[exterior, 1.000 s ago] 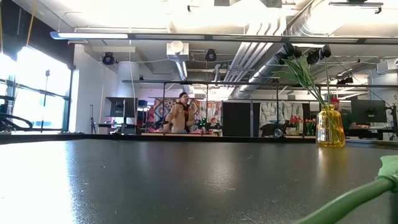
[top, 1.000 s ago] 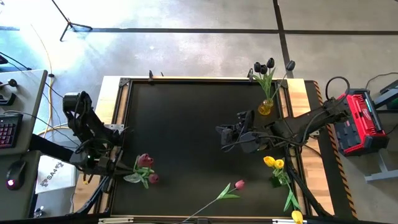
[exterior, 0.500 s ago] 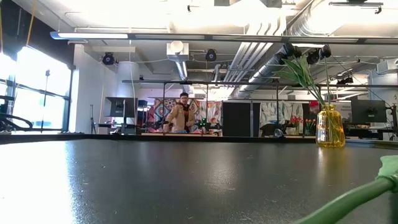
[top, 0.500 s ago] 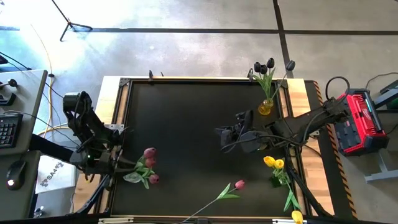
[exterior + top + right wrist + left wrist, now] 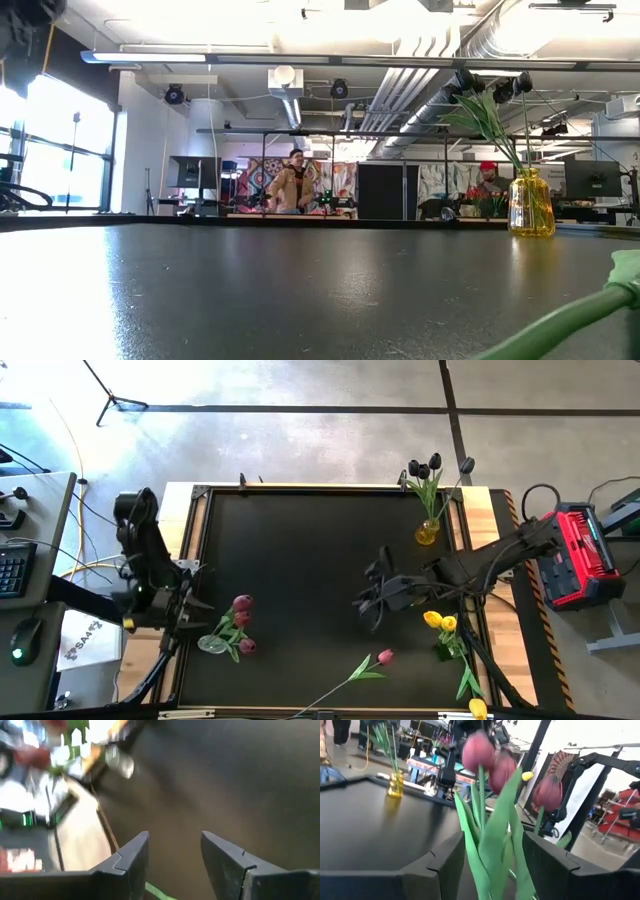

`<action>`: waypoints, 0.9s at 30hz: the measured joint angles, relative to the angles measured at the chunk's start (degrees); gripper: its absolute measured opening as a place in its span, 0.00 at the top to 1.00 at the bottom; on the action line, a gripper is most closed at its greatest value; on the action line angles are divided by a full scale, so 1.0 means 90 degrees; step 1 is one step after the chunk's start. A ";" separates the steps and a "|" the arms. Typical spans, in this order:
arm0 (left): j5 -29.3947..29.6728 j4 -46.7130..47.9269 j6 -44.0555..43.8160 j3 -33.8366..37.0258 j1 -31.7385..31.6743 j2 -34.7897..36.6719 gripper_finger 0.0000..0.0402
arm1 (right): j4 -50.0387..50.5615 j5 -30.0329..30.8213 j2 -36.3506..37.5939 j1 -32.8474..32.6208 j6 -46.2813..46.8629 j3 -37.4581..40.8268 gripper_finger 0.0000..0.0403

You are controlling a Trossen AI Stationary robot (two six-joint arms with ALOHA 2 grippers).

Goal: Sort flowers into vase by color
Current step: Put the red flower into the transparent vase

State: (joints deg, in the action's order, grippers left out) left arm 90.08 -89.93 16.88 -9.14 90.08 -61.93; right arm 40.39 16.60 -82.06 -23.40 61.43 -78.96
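Dark tulips [image 5: 428,464] stand in the yellow vase [image 5: 427,532]: done. Well left of it, my left gripper [image 5: 492,870] is open by three pink tulips [image 5: 238,622] in a clear glass vase. My right gripper [image 5: 372,603], fingers apart, hovers below the yellow vase. One pink [image 5: 384,657] and the yellows [image 5: 440,622] remain.

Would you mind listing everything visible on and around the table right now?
Vases: two, one yellow glass, far right corner of the table, one clear glass, left edge.
Dark tulips: about four, near-black, standing in the yellow vase.
Pink tulips: three, bunched at the left edge, in the clear vase.
Single pink tulip: one, lying near the front edge.
Yellow tulips: three, lying at front right.
Table: one, black.
People: two, in the room behind.
Left gripper: open, at the left edge, by the pink bunch.
Right gripper: open, right of centre.
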 joint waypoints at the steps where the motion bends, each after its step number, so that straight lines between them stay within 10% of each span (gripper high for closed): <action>1: -0.0002 0.0002 0.0266 -0.0024 -0.0002 0.0186 0.54 | 0.0070 -0.0219 -0.0051 -0.0043 -0.0072 0.0000 0.58; 14: -0.0022 0.0061 0.3118 -0.0812 -0.0243 0.2335 0.54 | 0.1113 -0.2390 -0.1913 -0.0865 -0.1987 0.0002 0.58; 27: 0.0000 0.1912 0.2429 -0.1514 -0.1719 0.3179 0.54 | 0.0670 -0.2868 -0.3189 -0.1127 -0.3288 0.0002 0.61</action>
State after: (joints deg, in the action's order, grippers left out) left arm 90.08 -72.73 38.74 -22.76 74.61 -33.32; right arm 46.43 -9.21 -110.76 -33.54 31.84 -78.94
